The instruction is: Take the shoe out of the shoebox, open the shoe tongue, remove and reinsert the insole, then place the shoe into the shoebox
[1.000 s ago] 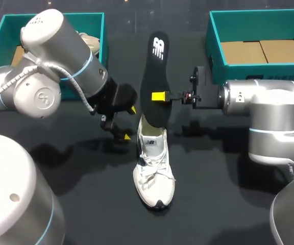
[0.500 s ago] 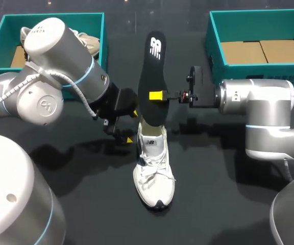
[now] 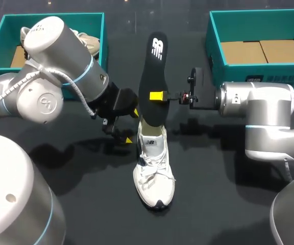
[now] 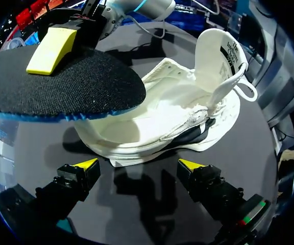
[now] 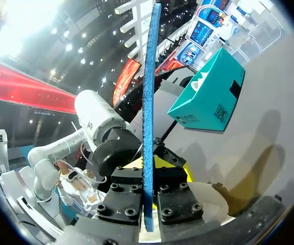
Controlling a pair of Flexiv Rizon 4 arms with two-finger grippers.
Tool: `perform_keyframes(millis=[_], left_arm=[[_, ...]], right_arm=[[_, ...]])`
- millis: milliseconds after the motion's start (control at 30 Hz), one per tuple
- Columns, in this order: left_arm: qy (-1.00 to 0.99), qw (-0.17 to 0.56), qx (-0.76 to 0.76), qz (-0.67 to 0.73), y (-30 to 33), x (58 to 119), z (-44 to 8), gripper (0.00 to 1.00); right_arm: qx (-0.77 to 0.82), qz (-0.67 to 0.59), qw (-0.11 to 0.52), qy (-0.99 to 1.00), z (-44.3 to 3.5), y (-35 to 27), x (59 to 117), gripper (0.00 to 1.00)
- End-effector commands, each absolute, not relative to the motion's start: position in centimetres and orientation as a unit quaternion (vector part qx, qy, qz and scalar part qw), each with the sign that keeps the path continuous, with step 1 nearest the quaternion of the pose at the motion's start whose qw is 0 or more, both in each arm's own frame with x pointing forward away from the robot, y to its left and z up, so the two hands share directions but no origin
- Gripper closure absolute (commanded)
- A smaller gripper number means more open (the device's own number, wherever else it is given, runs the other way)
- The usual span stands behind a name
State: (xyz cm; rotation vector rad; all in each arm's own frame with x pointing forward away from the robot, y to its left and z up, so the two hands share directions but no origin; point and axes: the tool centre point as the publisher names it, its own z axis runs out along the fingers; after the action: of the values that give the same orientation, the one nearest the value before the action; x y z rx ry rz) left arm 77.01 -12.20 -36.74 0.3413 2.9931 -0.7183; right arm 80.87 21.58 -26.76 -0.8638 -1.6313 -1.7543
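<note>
Left arm angled downward, left pincer (image 3: 130,125) spread wide, right arm horizontal, right pincer (image 3: 157,95) clamped on the insole (image 3: 154,66)

Left arm (image 3: 50,66) and right arm (image 3: 259,109): rounded silver-grey shells, thin blue joint rings; braided cable (image 3: 14,84) along the left; left hand (image 4: 139,164) and right hand (image 5: 148,196) black, yellow-tipped; black screws (image 5: 119,187) on the right.

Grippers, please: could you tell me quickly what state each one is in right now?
Left gripper: open, holding nothing; the shoe lies just ahead of it.
Right gripper: shut on the insole.
</note>
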Motion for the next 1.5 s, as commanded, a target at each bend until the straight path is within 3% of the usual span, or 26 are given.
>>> perform_keyframes(millis=[33,1500], left_arm=[[0.966,0.022,0.111,-0.232,-12.2,77.0,-36.8,0.0],[0.966,0.022,0.111,-0.232,-12.2,77.0,-36.8,0.0]], right_arm=[[-0.321,-0.659,0.286,-0.617,-27.5,22.4,80.7,1.0],[-0.226,-0.7,0.206,-0.646,-30.2,22.5,79.9,1.0]])
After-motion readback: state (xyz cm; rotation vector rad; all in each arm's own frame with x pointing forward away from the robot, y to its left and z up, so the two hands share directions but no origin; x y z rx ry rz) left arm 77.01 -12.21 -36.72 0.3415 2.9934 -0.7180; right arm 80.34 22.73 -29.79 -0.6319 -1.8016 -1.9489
